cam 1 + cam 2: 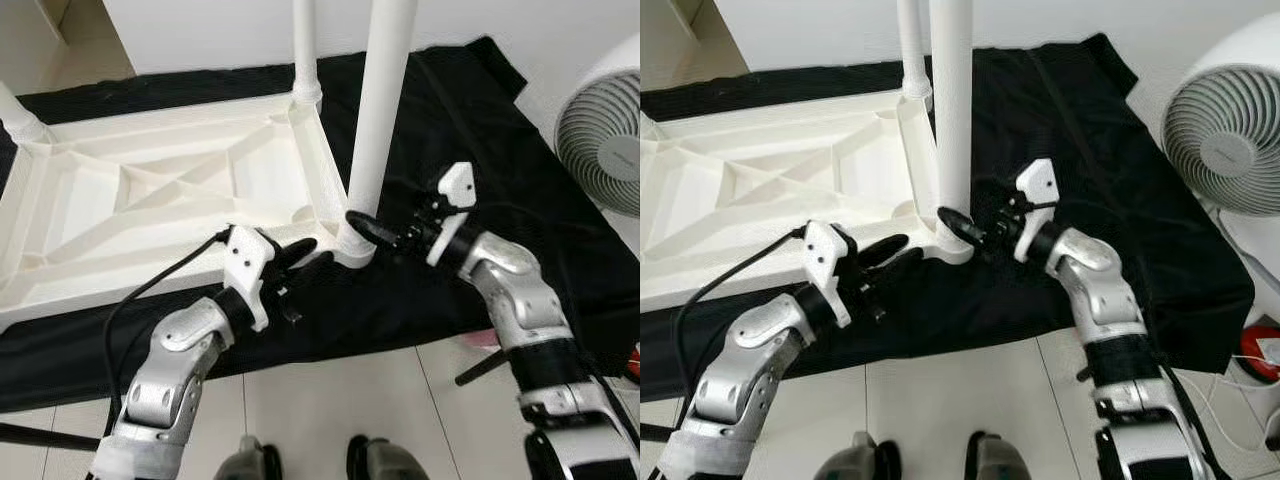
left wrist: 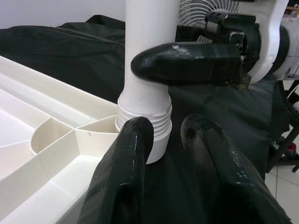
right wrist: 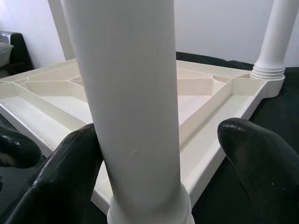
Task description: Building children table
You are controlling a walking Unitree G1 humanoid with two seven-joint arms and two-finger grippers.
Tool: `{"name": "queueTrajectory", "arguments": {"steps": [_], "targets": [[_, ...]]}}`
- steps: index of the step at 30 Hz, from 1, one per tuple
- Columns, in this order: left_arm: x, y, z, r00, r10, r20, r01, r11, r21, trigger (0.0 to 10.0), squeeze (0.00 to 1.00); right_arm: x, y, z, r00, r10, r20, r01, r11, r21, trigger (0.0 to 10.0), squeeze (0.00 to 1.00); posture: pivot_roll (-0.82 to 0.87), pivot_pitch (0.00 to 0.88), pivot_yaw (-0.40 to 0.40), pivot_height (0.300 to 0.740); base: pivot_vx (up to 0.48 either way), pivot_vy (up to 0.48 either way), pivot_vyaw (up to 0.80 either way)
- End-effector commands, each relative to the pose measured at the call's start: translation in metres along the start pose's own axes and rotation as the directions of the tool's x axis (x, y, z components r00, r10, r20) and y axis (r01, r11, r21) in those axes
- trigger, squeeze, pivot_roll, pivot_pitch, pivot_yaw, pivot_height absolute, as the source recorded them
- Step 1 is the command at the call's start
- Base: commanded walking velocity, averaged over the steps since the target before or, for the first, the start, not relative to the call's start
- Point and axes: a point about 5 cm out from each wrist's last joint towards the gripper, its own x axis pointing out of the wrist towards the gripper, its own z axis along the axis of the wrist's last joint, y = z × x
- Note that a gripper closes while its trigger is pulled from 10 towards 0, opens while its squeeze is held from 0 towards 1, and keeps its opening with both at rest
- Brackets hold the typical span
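Observation:
A white plastic tabletop (image 1: 150,190) lies upside down on a black cloth (image 1: 450,130). White legs stand upright in its corner sockets; the nearest leg (image 1: 385,110) rises from the near right corner. My right gripper (image 3: 161,135) is open around this leg just above its threaded base (image 2: 145,121). One finger (image 3: 70,163) rests against the leg and the other finger (image 3: 261,158) stands apart from it. My left gripper (image 1: 318,252) points at the same corner from the near side. Its fingers (image 2: 126,168) are slightly open with nothing between them.
A white fan (image 1: 610,130) stands at the right, beyond the cloth's edge. Another leg (image 1: 305,50) stands at the far right corner and one (image 1: 15,115) at the far left. A black cable (image 1: 150,290) trails from my left wrist. Tile floor (image 1: 350,400) lies in front.

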Motion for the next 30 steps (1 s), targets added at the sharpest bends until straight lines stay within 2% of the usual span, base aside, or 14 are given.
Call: {"name": "queueTrajectory", "arguments": {"steps": [1,2,3,4,9,12,15,16,17,18,19,21,23,30], "targets": [[-0.001,-0.002,-0.004,1.000,-0.025,-0.018,0.025,1.000,-0.001,10.0,0.00,0.004,0.002,-0.004,1.000,0.016,-0.009,-0.016,1.000,0.000,5.6,0.00,-0.09,0.118,0.038,0.740,0.000,0.000,0.00],[0.000,-0.003,-0.004,1.000,-0.026,-0.017,0.026,1.000,0.001,10.0,0.00,0.007,0.003,-0.006,0.999,0.030,-0.017,-0.030,1.000,-0.004,0.8,0.00,-0.08,0.116,0.035,0.740,0.000,0.000,0.00],[0.000,-0.003,-0.004,1.000,-0.026,-0.017,0.026,1.000,0.001,10.0,0.00,0.007,0.003,-0.006,0.999,0.030,-0.017,-0.030,1.000,-0.004,0.8,0.00,-0.08,0.116,0.035,0.740,0.000,0.000,0.00],[0.001,-0.003,-0.004,1.000,-0.025,-0.017,0.025,1.000,0.007,10.0,0.00,0.009,0.005,-0.009,0.998,0.054,-0.024,-0.054,0.999,0.005,0.0,0.00,-0.08,0.114,0.032,0.740,0.000,0.000,0.00],[0.003,-0.002,-0.003,1.000,-0.017,-0.019,0.017,1.000,0.025,10.0,0.00,0.012,0.013,-0.016,0.994,0.102,-0.028,-0.101,0.995,0.026,0.0,0.00,-0.08,0.111,0.021,0.740,0.000,0.000,0.00],[0.003,-0.001,-0.003,1.000,-0.006,-0.013,0.006,1.000,0.023,10.0,0.00,0.010,0.014,-0.015,0.996,0.089,-0.019,-0.089,0.996,0.024,0.0,0.00,-0.09,0.112,0.018,0.740,0.000,0.000,0.00],[0.005,0.001,-0.002,1.000,0.001,-0.003,-0.001,1.000,0.029,10.0,0.00,0.008,0.016,-0.015,0.999,0.029,-0.016,-0.028,0.999,0.023,0.0,0.00,-0.09,0.113,0.016,0.740,0.000,0.000,0.00],[0.006,0.001,-0.002,1.000,0.001,-0.002,-0.001,1.000,0.030,10.0,0.00,0.008,0.017,-0.015,1.000,0.022,-0.014,-0.022,0.999,0.024,0.5,0.00,-0.09,0.113,0.016,0.740,0.000,0.000,0.00],[0.006,0.001,-0.002,1.000,0.001,-0.002,-0.001,1.000,0.030,10.0,0.00,0.008,0.017,-0.015,1.000,0.022,-0.014,-0.022,0.999,0.024,0.5,0.00,-0.09,0.113,0.016,0.740,0.000,0.000,0.00],[0.007,0.001,-0.001,1.000,0.001,-0.001,-0.001,1.000,0.029,10.0,0.00,0.007,0.016,-0.015,1.000,-0.017,-0.025,0.017,1.000,0.014,9.4,0.00,-0.10,0.116,0.012,0.740,0.000,0.000,0.00],[0.007,0.001,-0.001,1.000,0.001,0.001,-0.001,1.000,0.028,10.0,0.00,0.007,0.014,-0.015,0.996,-0.077,-0.044,0.078,0.997,0.010,10.0,0.00,-0.10,0.117,0.010,0.740,0.000,0.000,0.00],[0.008,0.001,-0.001,1.000,0.001,0.003,-0.001,1.000,0.028,10.0,0.00,0.007,0.013,-0.016,0.991,-0.120,-0.056,0.121,0.993,0.007,10.0,0.00,-0.10,0.117,0.010,0.740,0.000,0.000,0.00],[0.010,0.002,0.000,1.000,0.006,0.010,-0.006,1.000,0.029,10.0,0.00,0.007,0.014,-0.014,0.970,-0.233,-0.064,0.234,0.972,0.017,10.0,0.00,-0.11,0.115,0.010,0.740,0.000,0.000,0.00],[0.010,0.003,0.000,1.000,0.009,0.014,-0.010,1.000,0.029,10.0,0.00,0.007,0.017,-0.012,0.962,-0.265,-0.061,0.267,0.963,0.029,10.0,0.00,-0.11,0.115,0.010,0.740,0.000,0.000,0.00]]}}
